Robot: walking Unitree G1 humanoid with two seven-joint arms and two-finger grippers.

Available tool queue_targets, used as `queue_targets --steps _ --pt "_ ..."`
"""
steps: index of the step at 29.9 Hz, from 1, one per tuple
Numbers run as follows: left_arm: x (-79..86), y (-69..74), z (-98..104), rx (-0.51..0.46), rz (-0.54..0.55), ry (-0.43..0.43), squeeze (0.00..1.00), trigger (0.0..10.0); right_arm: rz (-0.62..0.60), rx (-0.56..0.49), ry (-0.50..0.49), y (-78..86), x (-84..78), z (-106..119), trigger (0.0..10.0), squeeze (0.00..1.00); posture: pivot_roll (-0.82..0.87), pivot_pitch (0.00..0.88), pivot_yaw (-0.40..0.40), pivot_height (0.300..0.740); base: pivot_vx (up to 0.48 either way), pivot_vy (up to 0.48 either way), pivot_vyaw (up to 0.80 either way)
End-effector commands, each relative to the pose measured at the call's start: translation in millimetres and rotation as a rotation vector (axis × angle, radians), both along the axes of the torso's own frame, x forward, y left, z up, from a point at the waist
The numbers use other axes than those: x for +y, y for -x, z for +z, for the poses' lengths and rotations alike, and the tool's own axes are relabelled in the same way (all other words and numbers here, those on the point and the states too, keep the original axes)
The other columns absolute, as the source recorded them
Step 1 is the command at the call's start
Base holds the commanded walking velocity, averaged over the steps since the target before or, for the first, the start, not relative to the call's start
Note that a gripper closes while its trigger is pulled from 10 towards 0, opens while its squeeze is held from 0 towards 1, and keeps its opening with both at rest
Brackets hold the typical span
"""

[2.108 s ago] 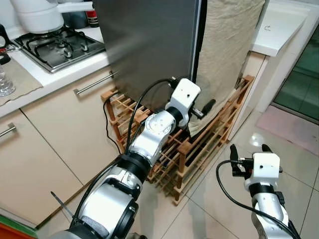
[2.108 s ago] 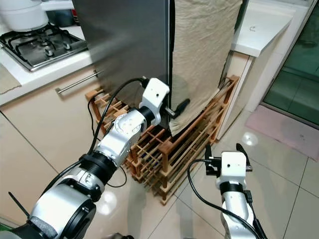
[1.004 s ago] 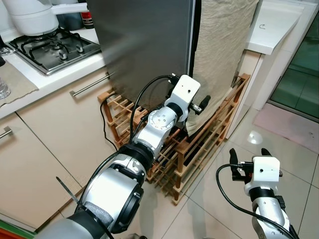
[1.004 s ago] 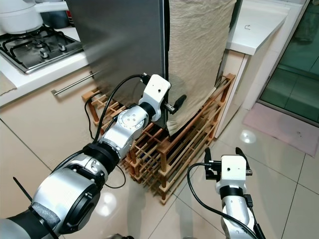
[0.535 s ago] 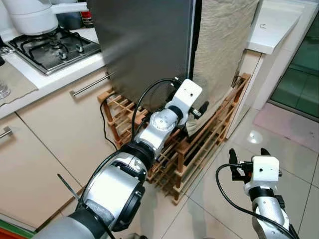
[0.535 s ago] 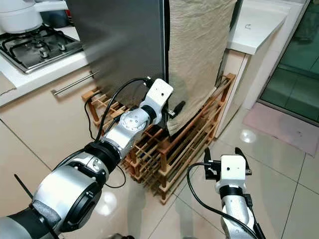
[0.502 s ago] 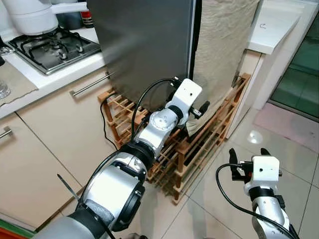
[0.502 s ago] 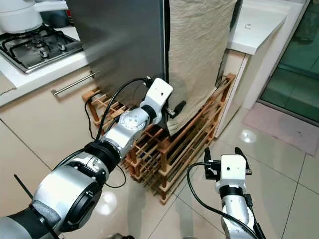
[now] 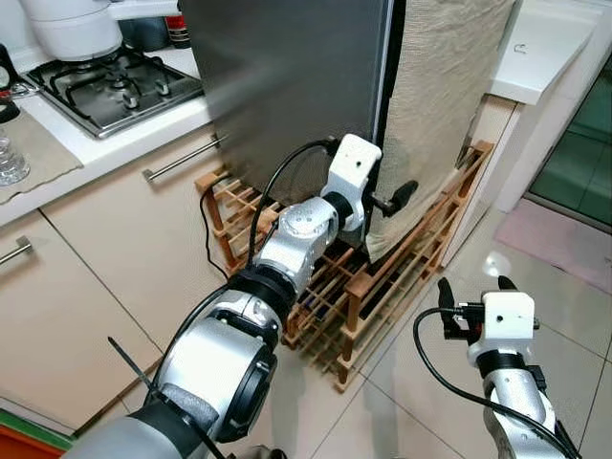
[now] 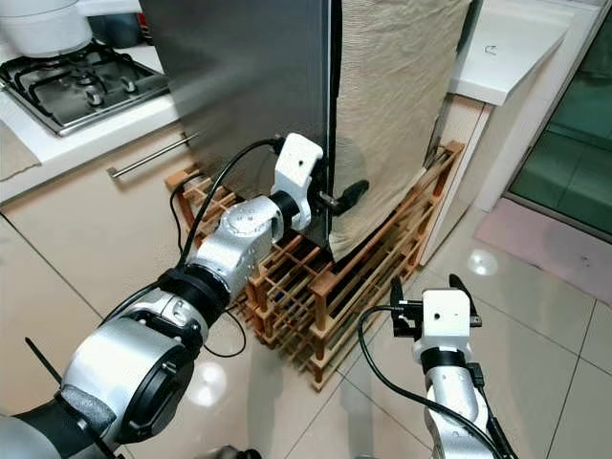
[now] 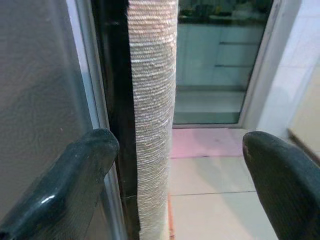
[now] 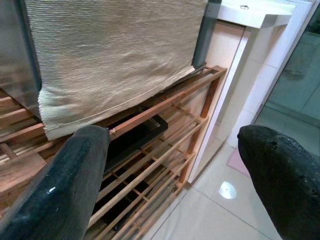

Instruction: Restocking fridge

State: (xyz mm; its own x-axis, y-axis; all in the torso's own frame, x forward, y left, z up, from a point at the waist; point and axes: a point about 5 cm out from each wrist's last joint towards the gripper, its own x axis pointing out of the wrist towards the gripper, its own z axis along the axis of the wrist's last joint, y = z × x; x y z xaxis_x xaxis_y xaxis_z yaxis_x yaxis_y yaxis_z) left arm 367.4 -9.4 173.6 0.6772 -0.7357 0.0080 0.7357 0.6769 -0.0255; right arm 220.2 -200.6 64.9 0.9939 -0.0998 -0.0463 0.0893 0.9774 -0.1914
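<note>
beige cloth (image 9: 442,105) covering fridge (image 9: 287,86) side

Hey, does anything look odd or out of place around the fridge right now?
Yes. A beige cloth hangs down the fridge's side, its lower edge draped over the wooden rack on the floor. The open left gripper sits at the door's edge beside that cloth; the open right gripper hangs low.

The head's two eyes look forward and down over both arms at the fridge (image 9: 287,86) and wooden rack (image 9: 382,287). Each wrist camera looks closely along its fingers; all share the beige cloth (image 10: 392,105).
</note>
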Motion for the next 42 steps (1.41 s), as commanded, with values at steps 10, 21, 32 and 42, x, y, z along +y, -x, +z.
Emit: queue_targets --steps 10,21,32,42 --pt "-100.1 71.0 15.4 0.062 -0.512 0.086 0.0 10.0 0.006 0.021 -0.012 -3.7 2.1 -4.7 10.0 0.0 -0.25 0.0 0.079 0.73 0.0 0.0 0.0" --pt "-89.5 70.8 27.8 -0.021 -0.54 0.096 0.0 10.0 0.01 0.019 -0.012 -6.9 2.0 -5.3 10.0 0.0 -0.24 0.0 0.071 0.73 0.0 0.0 0.0" --pt "-18.1 30.0 18.1 -0.107 -0.054 0.098 0.0 10.0 0.022 0.009 -0.013 -12.1 3.3 -3.5 10.0 0.0 -0.22 0.0 0.059 0.73 0.0 0.0 0.0" --pt "-8.2 34.4 -7.6 -0.06 0.107 0.084 0.0 10.0 0.04 0.007 -0.01 -17.7 6.0 -3.3 10.0 0.0 -0.2 0.0 0.049 0.73 0.0 0.0 0.0"
